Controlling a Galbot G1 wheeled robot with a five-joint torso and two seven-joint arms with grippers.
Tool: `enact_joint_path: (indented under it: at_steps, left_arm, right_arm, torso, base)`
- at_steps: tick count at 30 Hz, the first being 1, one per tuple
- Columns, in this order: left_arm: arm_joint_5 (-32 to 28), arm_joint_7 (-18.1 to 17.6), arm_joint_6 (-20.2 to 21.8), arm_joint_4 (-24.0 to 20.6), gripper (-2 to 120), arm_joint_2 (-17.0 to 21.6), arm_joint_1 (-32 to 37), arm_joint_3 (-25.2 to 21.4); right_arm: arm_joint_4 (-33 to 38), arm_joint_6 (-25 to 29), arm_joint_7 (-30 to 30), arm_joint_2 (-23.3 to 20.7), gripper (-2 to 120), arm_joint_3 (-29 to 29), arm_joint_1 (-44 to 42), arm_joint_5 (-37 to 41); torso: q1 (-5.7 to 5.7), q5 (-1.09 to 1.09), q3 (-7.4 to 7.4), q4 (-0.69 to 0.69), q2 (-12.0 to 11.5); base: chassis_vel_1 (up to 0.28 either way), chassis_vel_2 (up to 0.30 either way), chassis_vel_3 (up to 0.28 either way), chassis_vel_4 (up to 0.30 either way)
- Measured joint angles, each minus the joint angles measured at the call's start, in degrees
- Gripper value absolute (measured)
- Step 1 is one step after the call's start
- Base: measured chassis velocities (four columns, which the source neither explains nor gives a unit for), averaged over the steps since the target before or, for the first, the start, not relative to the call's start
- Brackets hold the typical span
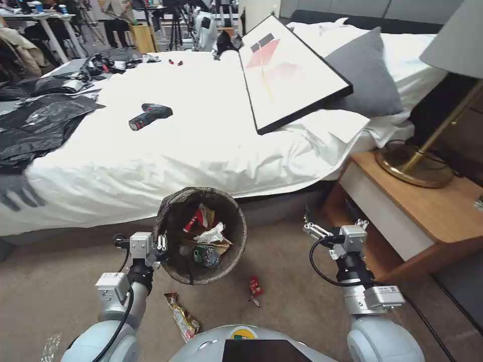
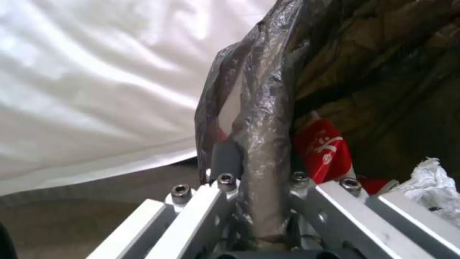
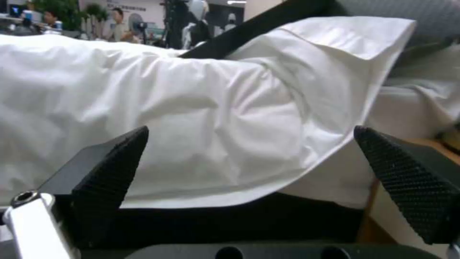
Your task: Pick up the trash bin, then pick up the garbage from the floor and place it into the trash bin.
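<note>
The left gripper [image 1: 162, 245] was clamped on the rim of the trash bin [image 1: 173, 271] at about nine o'clock on the bin's mouth, holding the bin clear of the carpet [image 1: 282, 261] in front of the bed [image 1: 201, 130]. In the left wrist view the bag-covered rim [image 2: 261, 151] ran straight up between the two fingers [image 2: 225, 158], one finger outside the wall and the other inside, pinched narrow on the liner. Inside the bin lay a red-and-white paper cup [image 1: 193, 219], a white tissue [image 1: 211, 235], a green-labelled bottle [image 1: 205, 255] and a brown paper bag [image 1: 221, 246].

Two pieces of garbage lay on the carpet: a yellow snack wrapper [image 1: 182, 317] at about six o'clock from the bin, near the robot's base, and a tiny red wrapper [image 1: 255, 287] at about four o'clock from it, between the two arms. Neither touched a finger.

The right gripper [image 1: 308, 221] hovered at three o'clock from the bin, well apart from it and near the corner of the nightstand [image 1: 417, 201]. Its textured pads [image 3: 113, 172] stood wide apart with nothing between them, facing the hanging white sheet [image 3: 201, 118].

A power drill [image 1: 150, 116] lay on the bed at about eleven o'clock from the bin, with black plastic sheets [image 1: 40, 125] further toward ten o'clock.
</note>
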Motion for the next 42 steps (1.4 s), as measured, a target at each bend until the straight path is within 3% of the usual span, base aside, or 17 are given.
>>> enact_joint_path:
  at_steps: [42]
  left_arm:
    - [-0.1, -0.2, -0.3, 0.0, 3, 0.1, -0.4, 0.0]
  right_arm:
    - [-0.2, -0.5, 0.5, 0.1, 100, 0.3, 0.1, 0.4]
  torso:
    - [0.00, 0.00, 0.00, -0.01, 0.0]
  base:
    - [0.070, 0.071, 0.072, 0.066]
